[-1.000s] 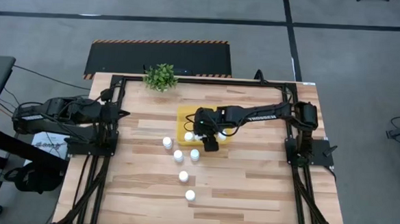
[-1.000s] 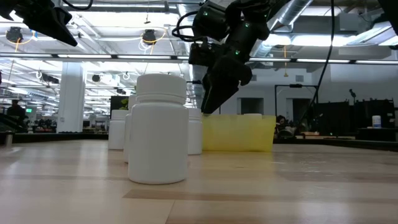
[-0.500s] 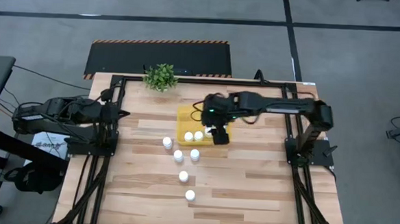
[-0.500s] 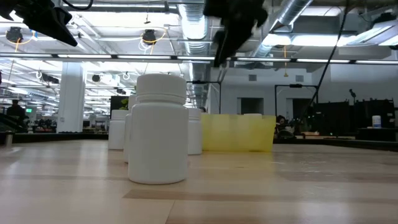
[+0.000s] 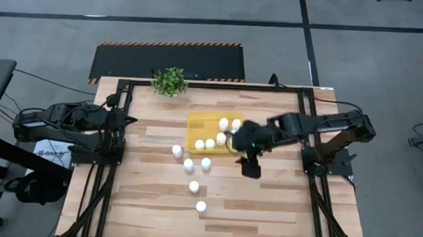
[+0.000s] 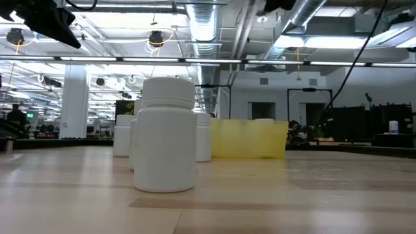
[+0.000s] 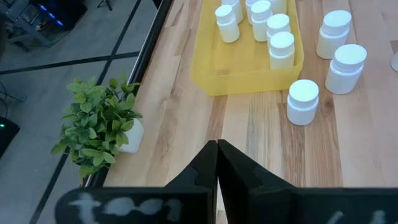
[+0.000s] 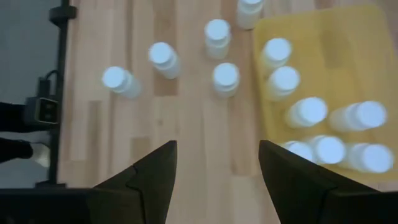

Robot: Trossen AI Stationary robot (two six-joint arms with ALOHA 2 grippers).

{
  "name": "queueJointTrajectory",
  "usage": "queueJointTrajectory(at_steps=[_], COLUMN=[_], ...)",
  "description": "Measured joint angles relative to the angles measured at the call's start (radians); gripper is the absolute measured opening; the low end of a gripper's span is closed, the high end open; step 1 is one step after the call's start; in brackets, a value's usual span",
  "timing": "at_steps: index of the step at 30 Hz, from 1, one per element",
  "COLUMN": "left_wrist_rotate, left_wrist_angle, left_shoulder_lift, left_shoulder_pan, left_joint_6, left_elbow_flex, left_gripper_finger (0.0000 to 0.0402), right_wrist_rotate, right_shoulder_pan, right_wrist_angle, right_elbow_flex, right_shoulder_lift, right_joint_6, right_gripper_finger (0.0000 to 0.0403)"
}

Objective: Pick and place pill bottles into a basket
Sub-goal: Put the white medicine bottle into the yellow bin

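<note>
High view: right gripper point(image 5: 250, 166) has pulled off the basket point(image 5: 197, 122) to bare table beside it; seven pill bottles point(image 5: 209, 143) now inside, five outside. Low view: arm's gone from sight. Right wrist: fingers wide apart, empty. Left gripper point(image 7: 216, 163) parked at table's left edge, pinched closed.

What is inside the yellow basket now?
The basket holds white pill bottles, standing upright with caps up. In the high view five show clearly; the right gripper and its arm cover the near right corner, so any more there are hidden.
</note>
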Motion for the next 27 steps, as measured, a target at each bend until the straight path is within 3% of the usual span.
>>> queueJointTrajectory(at_steps=[7, 16, 20, 27], left_wrist_rotate=[0.000, 0.000, 0.000, 0.000], left_wrist_angle=[0.000, 0.000, 0.000, 0.000], left_shoulder_lift=[0.000, 0.000, 0.000, 0.000], left_shoulder_pan=[0.000, 0.000, 0.000, 0.000], left_joint_6=[0.000, 0.000, 0.000, 0.000], left_elbow_flex=[0.000, 0.000, 0.000, 0.000], left_gripper_finger=[0.0000, 0.0000, 0.0000, 0.0000], right_wrist_rotate=[0.111, 0.113, 0.118, 0.230], right_shoulder_pan=[0.158, 0.281, 0.311, 0.327], right_wrist_angle=[0.081, 0.626, 0.692, 0.692], right_elbow_flex=[-0.097, -0.403, -0.431, -0.431], right_shoulder_lift=[0.001, 0.047, 0.125, 0.246], right_joint_6=[0.180, 0.335, 0.340, 0.323], right_gripper_finger=[0.0219, 0.0219, 0.0219, 0.0219])
